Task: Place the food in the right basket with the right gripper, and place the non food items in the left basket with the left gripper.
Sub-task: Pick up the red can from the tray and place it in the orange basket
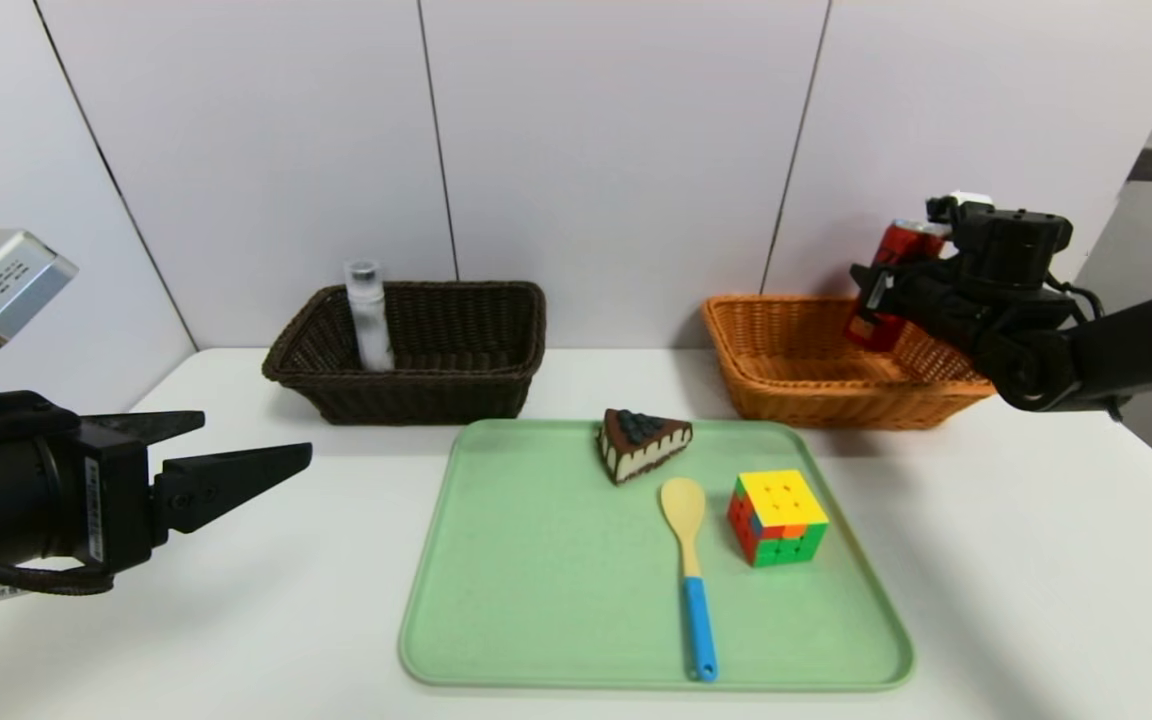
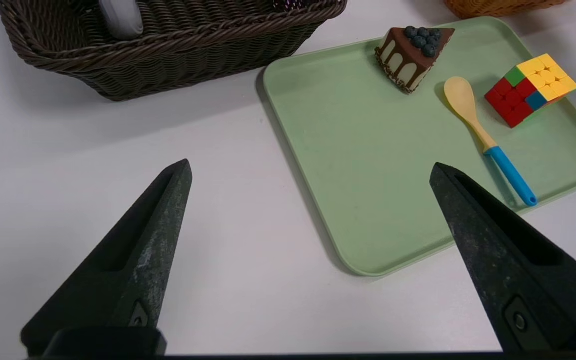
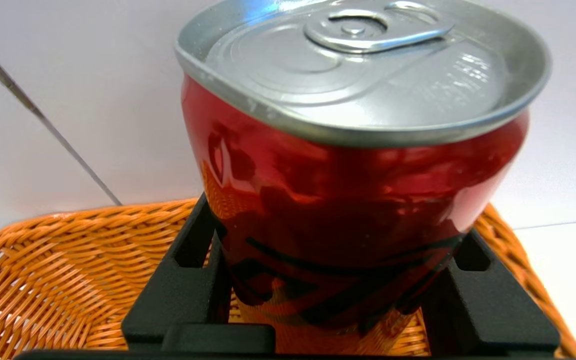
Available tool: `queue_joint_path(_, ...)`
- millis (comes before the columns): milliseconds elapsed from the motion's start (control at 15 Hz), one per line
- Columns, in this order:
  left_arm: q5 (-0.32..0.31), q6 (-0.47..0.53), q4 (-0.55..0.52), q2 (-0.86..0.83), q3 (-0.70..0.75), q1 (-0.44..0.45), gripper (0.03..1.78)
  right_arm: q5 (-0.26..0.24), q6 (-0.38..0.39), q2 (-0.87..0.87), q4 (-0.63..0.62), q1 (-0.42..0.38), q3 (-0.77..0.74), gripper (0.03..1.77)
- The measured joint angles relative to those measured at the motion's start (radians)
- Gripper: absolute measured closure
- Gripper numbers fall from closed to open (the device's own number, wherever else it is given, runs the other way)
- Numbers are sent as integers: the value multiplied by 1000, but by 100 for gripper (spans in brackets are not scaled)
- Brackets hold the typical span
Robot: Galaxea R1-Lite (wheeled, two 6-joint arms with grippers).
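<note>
My right gripper (image 1: 881, 290) is shut on the red can (image 1: 898, 248), holding it tilted over the orange-tan right basket (image 1: 796, 400). The right wrist view shows the can (image 3: 353, 190) clamped between the black fingers (image 3: 188, 280) above the basket's weave (image 3: 43, 260). The chocolate cake wedge (image 1: 641, 443), the blue-handled wooden spoon (image 1: 691, 560) and the puzzle cube (image 1: 778, 517) lie on the green tray (image 1: 536, 580). A white bottle (image 1: 368, 315) stands in the dark brown left basket (image 1: 416, 395). My left gripper (image 1: 256, 437) hangs open over the table left of the tray, holding nothing.
In the left wrist view the open left gripper (image 2: 310, 167) spans the tray's near left corner (image 2: 368, 240), with the dark basket (image 2: 168, 60) beyond. A white wall stands close behind both baskets. The table's edge runs along the right.
</note>
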Motion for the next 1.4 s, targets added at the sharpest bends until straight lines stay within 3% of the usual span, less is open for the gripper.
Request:
queue_joint_path(467,0,1,-1,6,-5,-1,12,4,-17,36,-1,-1,3,82)
queue_joint_path(800,0,1,0,12,-11,-1,12,7,-18,54,-31,-1,14,48)
queue_joint_path(1067,1,1,0,15,-15,-1,12,7,-21,21,-21,4,17,32)
queue_joint_path(1267,1,0,0,18,-14,-1,12,8,-46,-93,61,21,23,25)
queue_joint_path(1400,1,0,1,21,-12,-1,12,10,-51,-210,200,44,15,21)
